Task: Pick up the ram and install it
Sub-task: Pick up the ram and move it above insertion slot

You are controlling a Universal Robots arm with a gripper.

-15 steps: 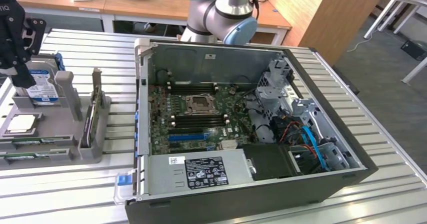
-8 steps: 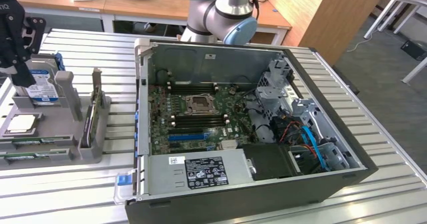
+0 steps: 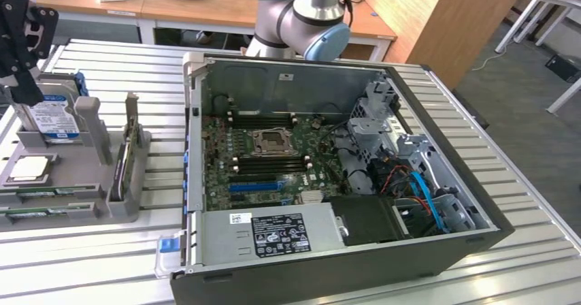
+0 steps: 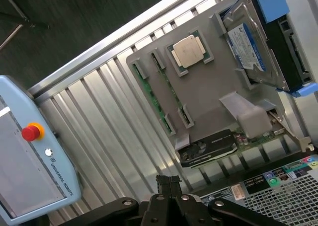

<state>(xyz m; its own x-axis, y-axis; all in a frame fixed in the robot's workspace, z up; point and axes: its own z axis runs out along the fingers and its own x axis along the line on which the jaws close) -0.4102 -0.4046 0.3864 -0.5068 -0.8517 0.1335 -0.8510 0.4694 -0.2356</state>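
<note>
Two thin green ram sticks (image 4: 151, 94) stand edge-up in the slots of a grey holder tray (image 4: 213, 87); in the exterior view the ram (image 3: 37, 196) is at the tray's near end, on that view's left. My gripper (image 4: 169, 182) hangs above the table beside the tray, shut with nothing between its fingers and well clear of the ram. Seen from outside, the gripper (image 3: 26, 90) is a dark shape over the tray's far end, near the hard drive (image 3: 50, 118). The open computer case (image 3: 195, 114) shows its motherboard (image 3: 272, 158).
The tray also carries a CPU (image 4: 189, 51), a hard drive (image 4: 248, 42) and a graphics card with a metal bracket (image 4: 208, 146). A teach pendant with a red stop button (image 4: 31, 132) lies on the slatted table (image 4: 109, 121). The case walls stand tall around the motherboard.
</note>
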